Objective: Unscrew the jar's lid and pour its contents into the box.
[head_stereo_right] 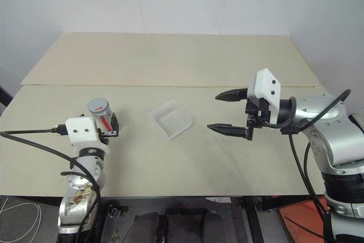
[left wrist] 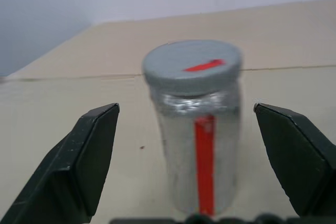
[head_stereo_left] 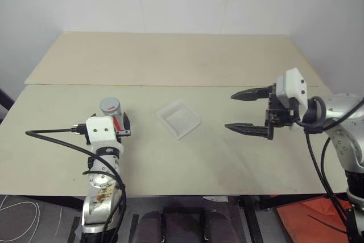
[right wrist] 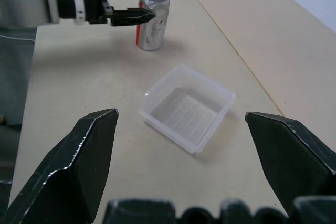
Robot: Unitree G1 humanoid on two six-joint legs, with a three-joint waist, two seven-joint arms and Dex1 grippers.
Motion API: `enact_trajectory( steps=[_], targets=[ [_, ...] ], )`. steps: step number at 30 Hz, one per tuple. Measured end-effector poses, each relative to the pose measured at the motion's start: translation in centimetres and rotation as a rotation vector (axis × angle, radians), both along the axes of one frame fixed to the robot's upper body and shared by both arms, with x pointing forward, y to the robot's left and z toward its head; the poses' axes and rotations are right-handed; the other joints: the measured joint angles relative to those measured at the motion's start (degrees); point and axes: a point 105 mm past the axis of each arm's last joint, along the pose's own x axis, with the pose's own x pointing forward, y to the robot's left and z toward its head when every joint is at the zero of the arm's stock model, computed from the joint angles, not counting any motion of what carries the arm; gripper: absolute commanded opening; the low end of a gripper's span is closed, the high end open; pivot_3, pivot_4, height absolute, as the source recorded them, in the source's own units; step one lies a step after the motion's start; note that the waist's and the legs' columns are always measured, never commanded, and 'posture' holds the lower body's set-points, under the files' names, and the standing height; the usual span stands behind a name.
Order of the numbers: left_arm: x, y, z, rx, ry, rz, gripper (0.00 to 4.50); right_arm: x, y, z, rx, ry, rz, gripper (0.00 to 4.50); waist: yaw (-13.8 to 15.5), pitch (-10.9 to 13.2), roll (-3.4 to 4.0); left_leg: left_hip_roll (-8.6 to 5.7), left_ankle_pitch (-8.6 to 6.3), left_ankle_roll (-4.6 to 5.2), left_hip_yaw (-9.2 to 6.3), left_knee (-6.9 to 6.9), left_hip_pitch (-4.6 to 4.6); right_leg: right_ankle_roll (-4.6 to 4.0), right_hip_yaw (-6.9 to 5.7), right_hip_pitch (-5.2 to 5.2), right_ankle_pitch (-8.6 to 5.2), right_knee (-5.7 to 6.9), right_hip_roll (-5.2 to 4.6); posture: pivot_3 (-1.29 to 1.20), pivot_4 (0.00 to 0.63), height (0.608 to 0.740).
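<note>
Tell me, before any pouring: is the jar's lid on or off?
On. The lid sits flat atop the upright jar.

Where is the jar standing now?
The jar stands upright on the table's left side, between the open left gripper fingers, left of the box.

Head stereo pair, two wrist close-ups
</note>
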Motion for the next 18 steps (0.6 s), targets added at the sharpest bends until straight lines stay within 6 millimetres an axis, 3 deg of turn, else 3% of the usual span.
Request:
enact_trajectory(
  steps=[18],
  targets=[
    [2.4,-1.3,-0.9,-0.005,0.003,0.064,4.47,-0.5,-0.2,0.0,-0.014,-0.011,-0.013,4.50,0.1,0.0,-0.02,-0.03,0.00,0.00,-0.04,0.01,-0.02,0.01,-0.03,0.00,0.00,0.00,-0.04,0.00,0.150,0.740]
  ],
)
